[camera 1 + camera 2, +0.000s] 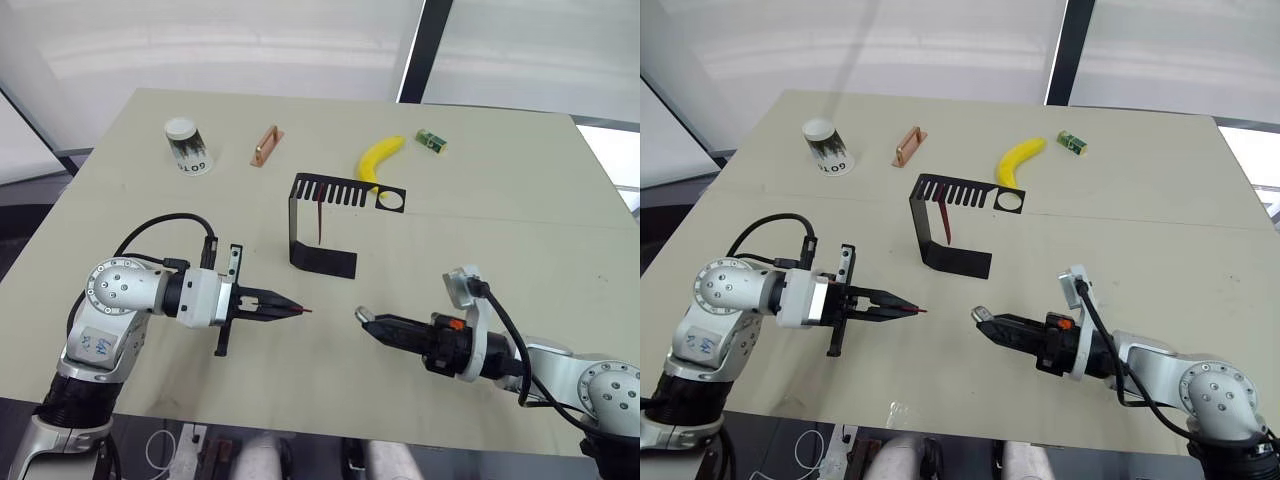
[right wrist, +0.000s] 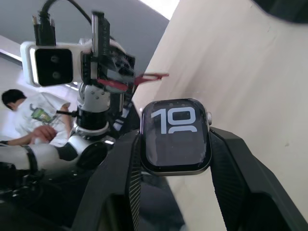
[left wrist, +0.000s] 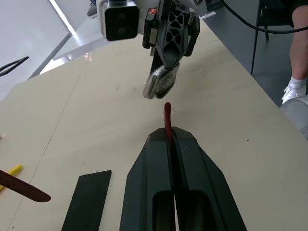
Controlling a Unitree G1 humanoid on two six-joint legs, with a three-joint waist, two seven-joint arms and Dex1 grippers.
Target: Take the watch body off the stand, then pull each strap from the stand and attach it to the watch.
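Straps: two – one [image 1: 319,216] hanging on the stand [image 1: 322,225], one [image 3: 167,118] clenched in my left gripper [image 1: 292,310] | Watch body [image 2: 175,135]: one, clamped between my right gripper [image 1: 363,317] fingers

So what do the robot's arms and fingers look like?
Both arms are shiny silver metal with rounded joints and black cables looping over them. The left gripper and right gripper each have two pointy black fingers. The right wrist has an orange spot, and the left arm wears a white label.

You see a glossy glass-faced watch [image 2: 175,135], a matt black metal stand [image 1: 322,224], and a possibly rubbery strap [image 3: 167,118].
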